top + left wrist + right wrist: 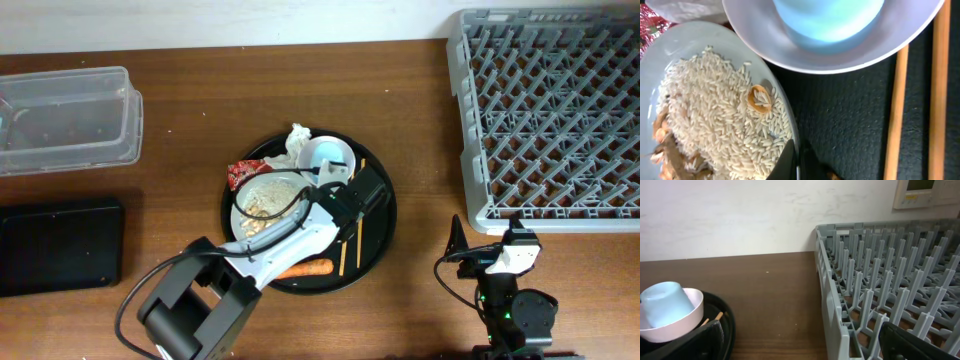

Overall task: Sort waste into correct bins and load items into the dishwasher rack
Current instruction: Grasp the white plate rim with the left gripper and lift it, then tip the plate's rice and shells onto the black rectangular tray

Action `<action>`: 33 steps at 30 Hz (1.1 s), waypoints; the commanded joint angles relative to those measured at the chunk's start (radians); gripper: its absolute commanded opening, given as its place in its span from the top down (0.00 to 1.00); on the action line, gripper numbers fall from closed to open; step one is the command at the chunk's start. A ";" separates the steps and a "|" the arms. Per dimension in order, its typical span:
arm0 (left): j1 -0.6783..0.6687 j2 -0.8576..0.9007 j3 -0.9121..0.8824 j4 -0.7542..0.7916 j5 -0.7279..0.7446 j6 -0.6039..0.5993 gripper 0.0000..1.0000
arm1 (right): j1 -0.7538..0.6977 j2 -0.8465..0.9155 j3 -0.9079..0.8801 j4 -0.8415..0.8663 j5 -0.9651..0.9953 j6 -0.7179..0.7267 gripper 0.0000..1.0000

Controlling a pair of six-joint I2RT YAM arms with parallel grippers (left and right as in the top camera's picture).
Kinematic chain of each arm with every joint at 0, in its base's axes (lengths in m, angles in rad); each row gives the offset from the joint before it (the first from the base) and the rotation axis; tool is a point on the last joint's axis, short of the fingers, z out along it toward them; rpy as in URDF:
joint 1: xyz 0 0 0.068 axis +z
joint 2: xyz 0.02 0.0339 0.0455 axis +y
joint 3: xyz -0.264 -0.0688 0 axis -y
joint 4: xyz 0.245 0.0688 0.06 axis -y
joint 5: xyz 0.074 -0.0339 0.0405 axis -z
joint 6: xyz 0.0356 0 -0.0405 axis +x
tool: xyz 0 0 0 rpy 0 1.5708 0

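My left gripper (797,162) is shut on the right rim of the round white plate (670,50), which carries rice (715,110) and a beige scrap (760,98). From overhead that gripper (335,200) sits over the plate (238,210). Just beyond lies the white bowl (840,57) with the light-blue cup (830,20) in it. Two wooden chopsticks (897,110) lie to the right. Crumpled tissue (297,140), a red wrapper (240,172) and a carrot (305,268) surround the plate. My right gripper (490,250) stands open by the grey dishwasher rack (550,110).
Everything sits on a round black tray (382,235). The clear tub (65,118) is at the far left, with the shallow black tray (55,245) in front of it. The rack's wall (832,295) rises close to my right fingers.
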 commanded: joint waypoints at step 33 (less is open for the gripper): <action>0.740 0.010 0.325 -0.335 -0.101 0.089 0.99 | -0.005 -0.007 -0.014 0.003 0.009 -0.006 0.02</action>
